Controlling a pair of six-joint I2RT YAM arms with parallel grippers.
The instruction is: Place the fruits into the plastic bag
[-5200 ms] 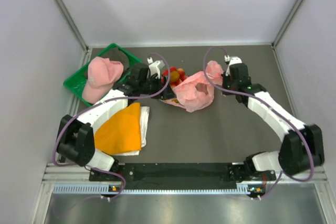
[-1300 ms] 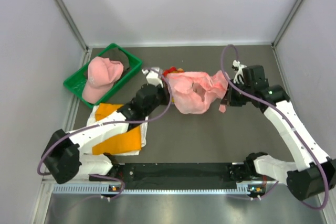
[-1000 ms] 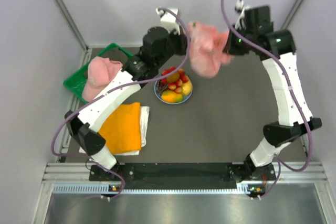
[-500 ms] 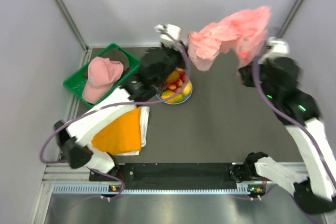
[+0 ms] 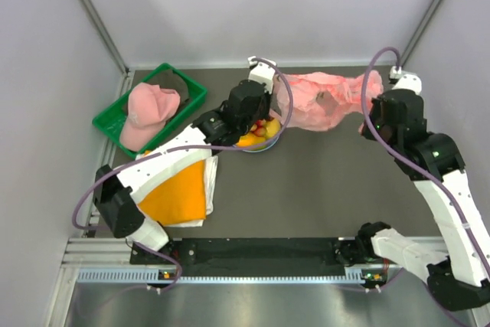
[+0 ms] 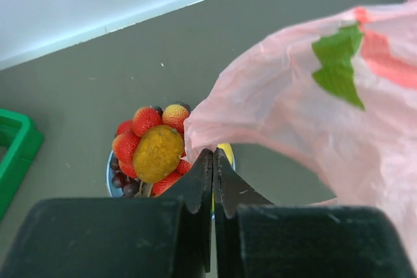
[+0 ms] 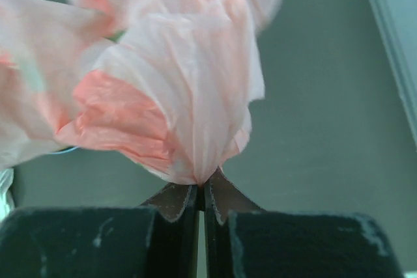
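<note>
The pink plastic bag (image 5: 318, 105) hangs stretched sideways between both grippers, just right of the fruits. My left gripper (image 5: 277, 109) is shut on the bag's left edge (image 6: 313, 115), directly above the plate. My right gripper (image 5: 366, 116) is shut on a bunched part of the bag (image 7: 176, 89). In the wrist views the left gripper (image 6: 213, 154) and the right gripper (image 7: 201, 187) each pinch thin film. The fruits (image 5: 256, 134) are heaped on a light blue plate (image 5: 269, 145), partly under the left wrist. In the left wrist view the fruits (image 6: 156, 151) show as red strawberries, a brown kiwi and dark grapes.
A green basket (image 5: 187, 97) at the back left holds a pink cap (image 5: 149, 109). A folded orange cloth (image 5: 176, 189) lies on white cloth under the left arm. White walls close the back and both sides.
Half a second ago the bag was held high toward the back wall. Over the last few seconds both arms have come up, and the bag now hangs higher, pulled out sideways beside the plate.
</note>
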